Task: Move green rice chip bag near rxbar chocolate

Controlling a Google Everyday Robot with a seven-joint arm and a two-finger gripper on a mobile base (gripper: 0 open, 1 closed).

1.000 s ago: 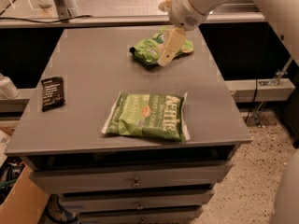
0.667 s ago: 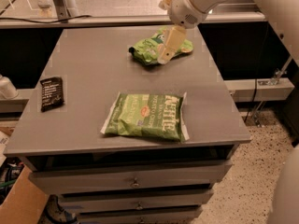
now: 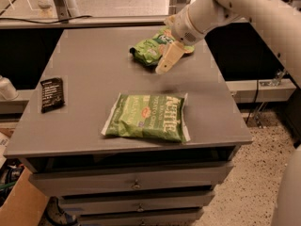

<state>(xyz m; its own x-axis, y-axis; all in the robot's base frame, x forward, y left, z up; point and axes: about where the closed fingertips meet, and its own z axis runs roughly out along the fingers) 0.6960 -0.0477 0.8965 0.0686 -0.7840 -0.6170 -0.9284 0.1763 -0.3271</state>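
One camera only. Set high, off front edge of bench [image 3: 94,84], tilted steeply down, facing far rail [image 3: 113,21]. Medium-close: whole bench top in frame, drawer fronts [image 3: 136,183] below, strip of floor [image 3: 256,173] at right. Arm [image 3: 225,6] enters from upper right; end effector [image 3: 165,63] over far right of bench, at green rice chip bag [image 3: 146,52].

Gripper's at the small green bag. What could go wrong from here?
The gripper sits over one end of the green rice chip bag, so a grasp might slip. The rxbar chocolate lies at the edge of the table; a dragged bag could nudge it off. The larger green bag lies near that route.
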